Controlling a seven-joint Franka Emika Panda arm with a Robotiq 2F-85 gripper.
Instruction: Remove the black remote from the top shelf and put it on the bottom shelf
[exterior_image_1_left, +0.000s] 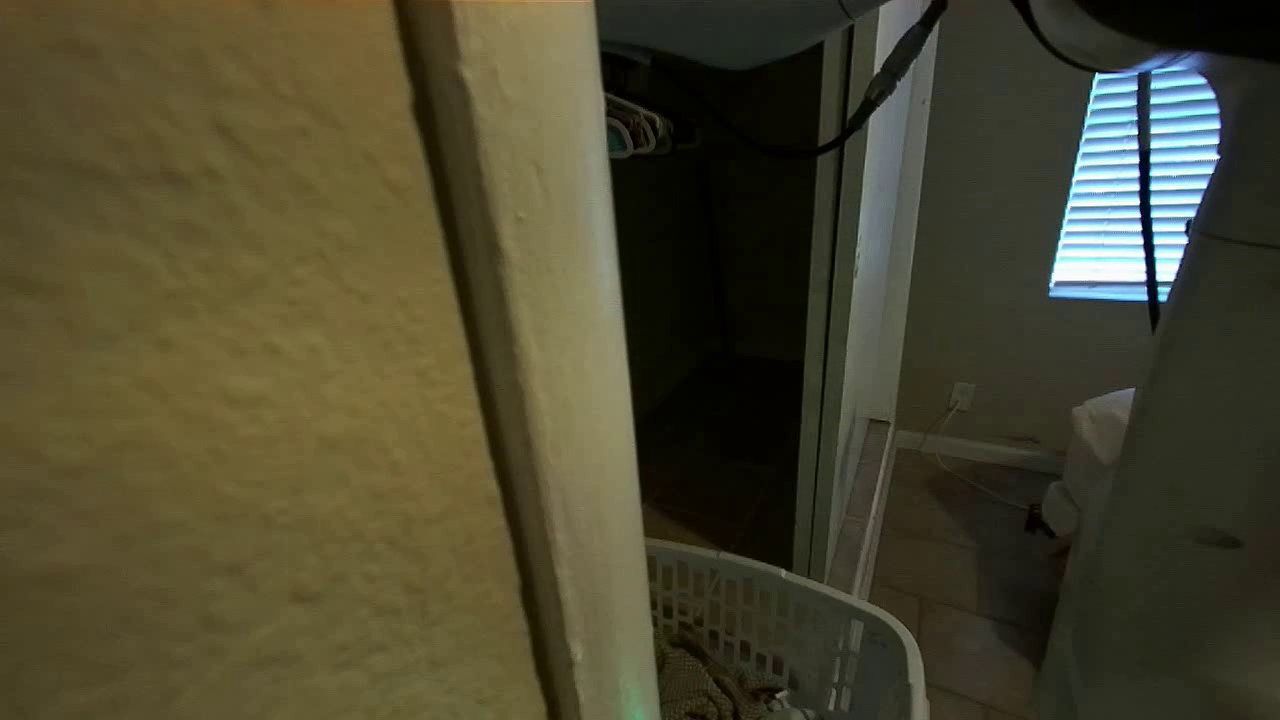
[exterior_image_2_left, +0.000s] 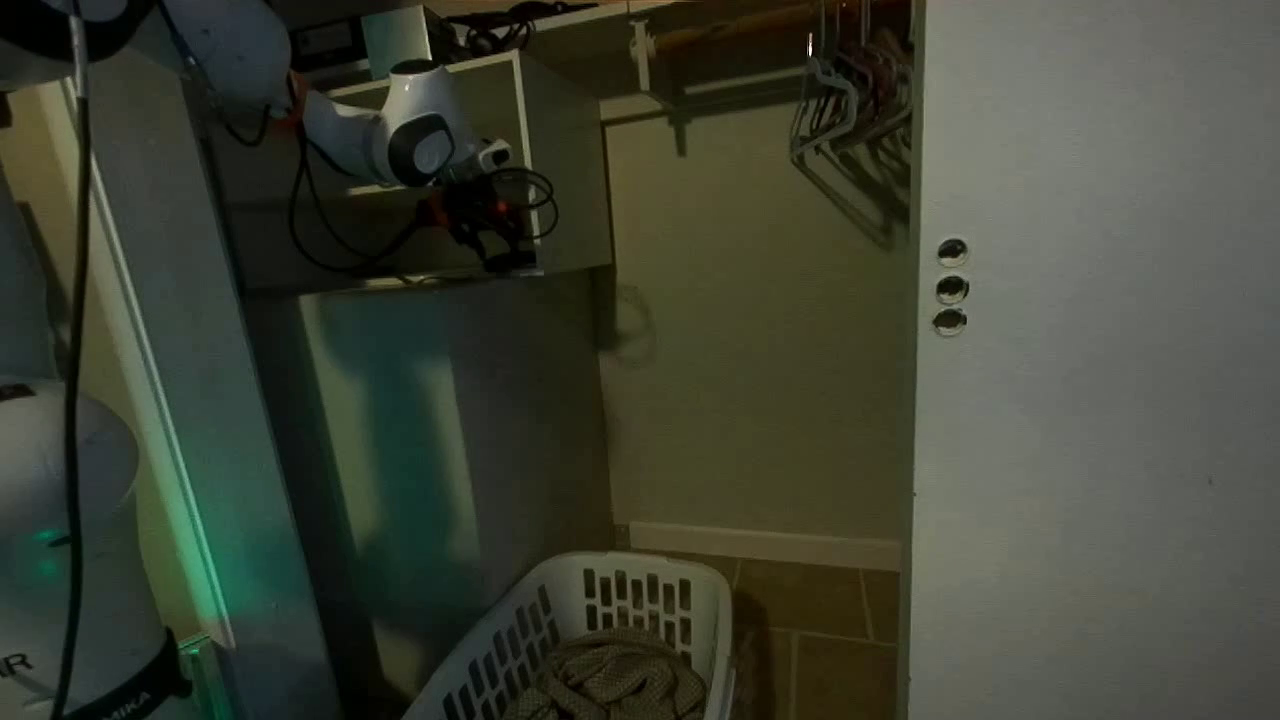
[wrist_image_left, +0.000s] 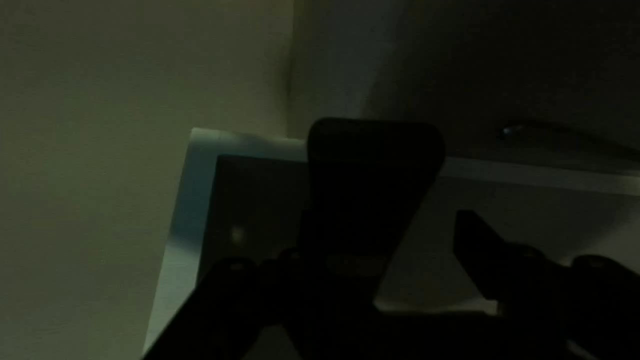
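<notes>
The black remote (wrist_image_left: 375, 145) shows in the wrist view as a long dark shape with a rounded end. It overlaps the left finger and extends past it. My gripper (wrist_image_left: 385, 212) is open; a gap shows between the remote and the right finger. Whether the left finger touches the remote is too dark to tell. In an exterior view the gripper (exterior_image_2_left: 508, 252) points down at the right front end of the wall unit's bottom shelf (exterior_image_2_left: 420, 283). The remote cannot be told from the black gripper there. An upper shelf (exterior_image_2_left: 370, 189) lies behind the arm.
The unit's side panel (exterior_image_2_left: 570, 170) stands right of the gripper. A box (exterior_image_2_left: 395, 42) and dark cables (exterior_image_2_left: 500, 30) lie on top. Hangers (exterior_image_2_left: 850, 110) hang at the right. A white laundry basket (exterior_image_2_left: 710, 580) with cloth stands below; it also shows in an exterior view (exterior_image_1_left: 780, 590).
</notes>
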